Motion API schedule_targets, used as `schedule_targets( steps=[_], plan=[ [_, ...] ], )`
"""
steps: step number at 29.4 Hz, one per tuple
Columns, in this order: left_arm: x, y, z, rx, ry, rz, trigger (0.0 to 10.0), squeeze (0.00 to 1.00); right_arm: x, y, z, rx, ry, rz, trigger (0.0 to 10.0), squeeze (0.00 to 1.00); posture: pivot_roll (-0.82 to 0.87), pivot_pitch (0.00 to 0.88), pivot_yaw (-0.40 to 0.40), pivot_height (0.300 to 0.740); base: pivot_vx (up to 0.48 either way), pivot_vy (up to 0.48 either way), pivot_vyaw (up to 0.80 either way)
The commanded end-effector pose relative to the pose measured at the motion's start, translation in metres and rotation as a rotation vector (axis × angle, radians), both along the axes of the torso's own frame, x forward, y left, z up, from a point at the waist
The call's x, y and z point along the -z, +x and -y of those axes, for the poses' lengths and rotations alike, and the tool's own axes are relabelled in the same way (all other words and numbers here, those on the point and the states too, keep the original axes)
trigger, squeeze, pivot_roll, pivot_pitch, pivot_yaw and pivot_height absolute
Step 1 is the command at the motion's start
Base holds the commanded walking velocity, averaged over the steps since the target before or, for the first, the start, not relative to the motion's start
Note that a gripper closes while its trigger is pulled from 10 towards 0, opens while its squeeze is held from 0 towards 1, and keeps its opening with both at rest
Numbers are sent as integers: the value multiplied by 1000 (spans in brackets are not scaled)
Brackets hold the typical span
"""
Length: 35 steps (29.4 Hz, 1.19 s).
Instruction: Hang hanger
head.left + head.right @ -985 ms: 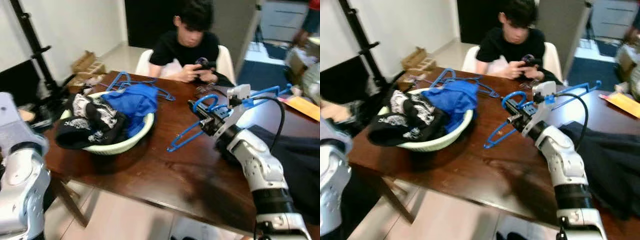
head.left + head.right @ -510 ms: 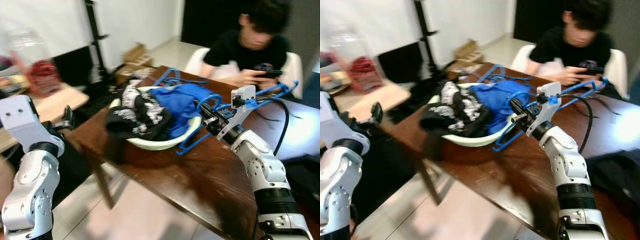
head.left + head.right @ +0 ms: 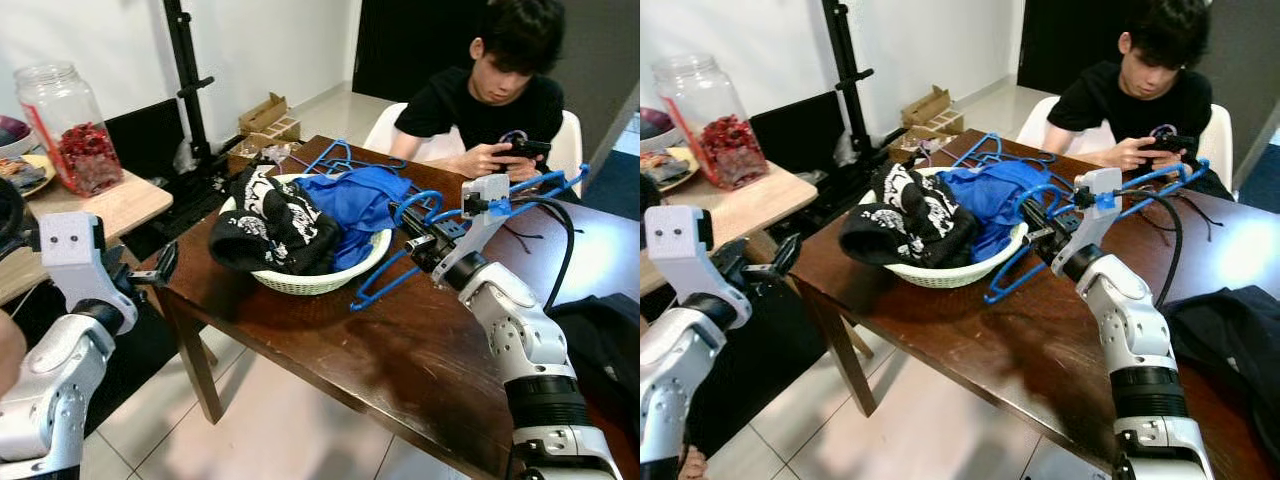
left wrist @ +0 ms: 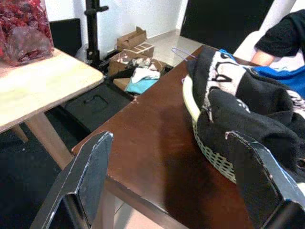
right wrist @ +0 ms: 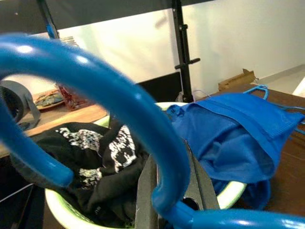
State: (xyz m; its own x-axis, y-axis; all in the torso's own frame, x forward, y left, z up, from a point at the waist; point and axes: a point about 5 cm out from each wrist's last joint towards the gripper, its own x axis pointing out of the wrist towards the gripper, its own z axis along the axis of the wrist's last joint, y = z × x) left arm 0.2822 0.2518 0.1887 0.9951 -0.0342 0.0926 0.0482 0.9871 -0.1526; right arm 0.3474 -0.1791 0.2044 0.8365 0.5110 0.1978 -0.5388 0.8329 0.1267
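A blue plastic hanger (image 3: 470, 215) is held above the dark wooden table (image 3: 420, 360), with my right gripper (image 3: 418, 235) shut on its neck just below the hook. In the right wrist view the hook (image 5: 119, 90) curves large and close in front of the gripper (image 5: 174, 200). The hanger's lower end reaches down beside a pale green laundry basket (image 3: 320, 285). My left gripper (image 3: 160, 268) hovers open by the table's left corner, its fingers (image 4: 97, 157) spread wide and holding nothing.
The basket holds a black printed garment (image 3: 265, 225) and a blue one (image 3: 355, 200); more blue hangers (image 3: 335, 155) lie behind it. A black upright pole (image 3: 180, 60) stands at the back left. A jar (image 3: 70, 115) sits on a side table (image 3: 115, 200). A person (image 3: 495, 100) sits opposite.
The camera has swung left, bringing the side table into view. My left arm has come down to the table corner. The hanger stays in my right gripper.
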Motion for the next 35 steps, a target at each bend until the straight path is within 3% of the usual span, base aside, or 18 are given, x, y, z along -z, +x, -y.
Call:
schedule_targets(
  steps=[1, 6, 14, 15, 16, 18, 20, 26, 33, 35],
  plan=[
    [-2, 1, -5, 8, 2, 16, 10000, 0, -1, 0, 1, 4, 9, 15, 10000, 0, 111, 24, -32, 735, 0, 0, 0],
    [3, 10, -8, 47, -57, 16, 10000, 0, -1, 0, 3, 5, 5, 12, 10000, 0, 96, 21, -35, 735, 0, 0, 0],
    [6, 22, -4, 154, -15, -23, 10000, 0, 0, -1, 6, 9, -1, 8, 10000, 0, 87, 26, -43, 735, 0, 0, 0],
    [6, 25, 3, 206, 39, -41, 10000, 0, 0, -1, 6, 10, -2, 6, 10000, 0, 87, 29, -43, 735, 0, 0, 0],
    [6, 25, 3, 206, 39, -41, 10000, 0, 0, -1, 6, 10, -2, 6, 10000, 0, 87, 29, -43, 735, 0, 0, 0],
    [10, 32, 13, 280, 176, -107, 10000, 0, 1, 0, 7, 16, -2, 1, 10000, 0, 79, 31, -34, 735, 0, 0, 0],
    [10, 32, 13, 280, 176, -107, 10000, 0, 1, 0, 7, 16, -2, 1, 10000, 0, 79, 31, -34, 735, 0, 0, 0],
    [9, 34, 20, 353, 324, -134, 10000, 0, 2, -1, 8, 23, 9, -7, 10000, 0, 83, 35, -28, 735, 0, 0, 0],
    [9, 41, 16, 324, 410, -135, 10000, 0, 2, -1, 7, 22, 17, -8, 10000, 0, 83, 36, -27, 735, 0, 0, 0],
    [7, 48, 17, 325, 475, -135, 10000, 0, 2, -1, 7, 23, 19, -8, 10000, 0, 79, 43, -24, 735, 0, 0, 0]
  ],
)
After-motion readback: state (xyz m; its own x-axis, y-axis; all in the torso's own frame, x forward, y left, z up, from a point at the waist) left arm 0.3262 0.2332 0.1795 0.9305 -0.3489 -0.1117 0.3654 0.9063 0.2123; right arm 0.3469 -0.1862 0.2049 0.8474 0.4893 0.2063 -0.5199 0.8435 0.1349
